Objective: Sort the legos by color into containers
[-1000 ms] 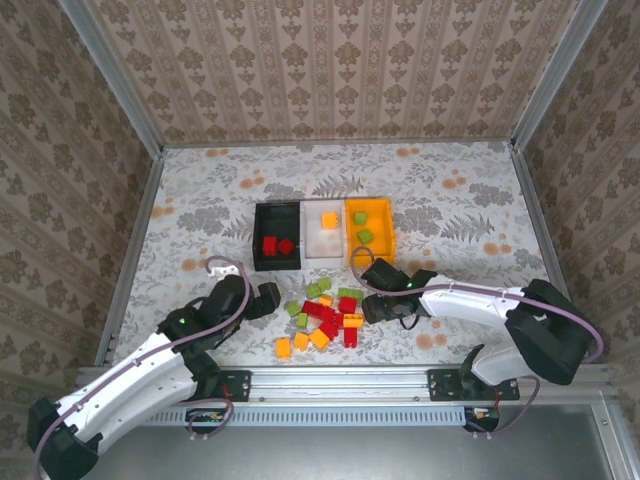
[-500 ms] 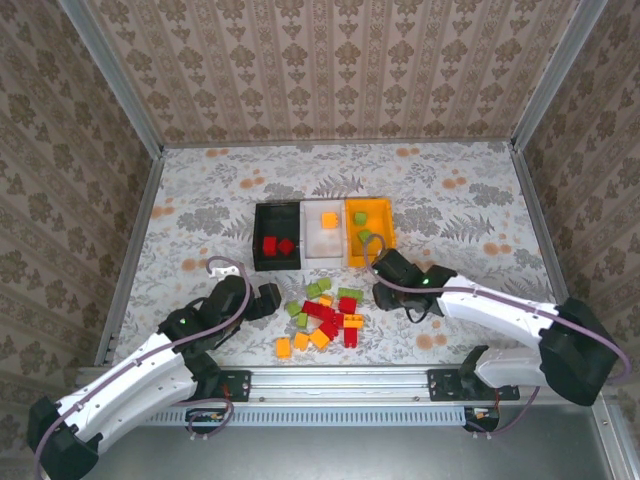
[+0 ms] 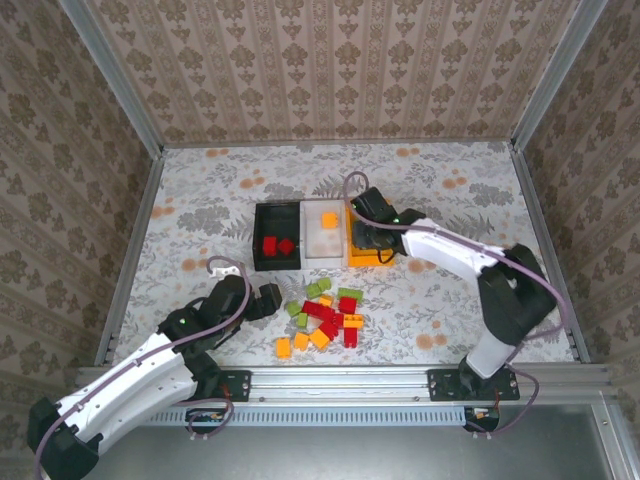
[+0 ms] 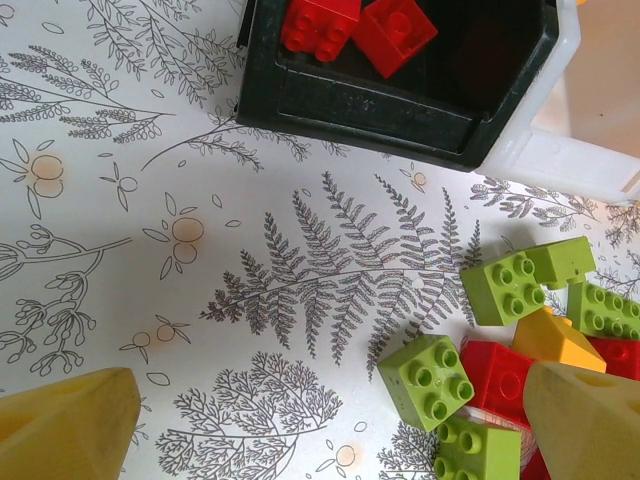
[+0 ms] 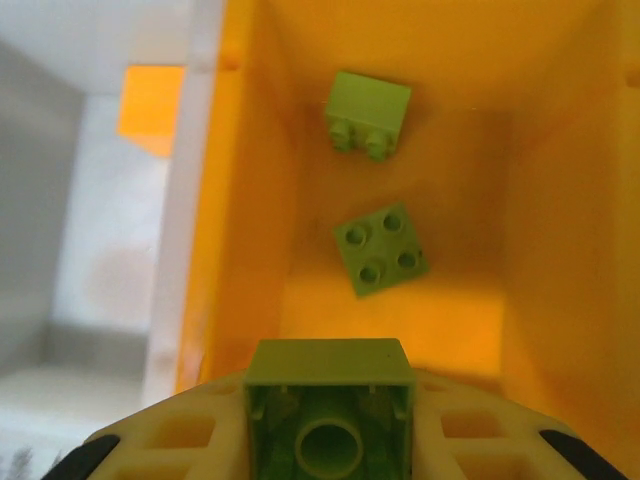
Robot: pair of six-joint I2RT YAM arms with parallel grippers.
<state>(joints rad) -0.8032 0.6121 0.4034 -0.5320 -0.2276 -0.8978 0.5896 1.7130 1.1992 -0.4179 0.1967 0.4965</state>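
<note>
Overhanging orange bin (image 5: 560,200), half-cropped green lego (image 5: 328,405)

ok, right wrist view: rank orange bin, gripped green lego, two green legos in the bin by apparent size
1. orange bin
2. gripped green lego, likely inflated by nearness
3. upper green lego and lower green lego: look alike, not ranked

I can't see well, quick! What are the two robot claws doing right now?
Left gripper: open, empty.
Right gripper: shut on a small light green plastic brick over the orange plastic bin.
</note>
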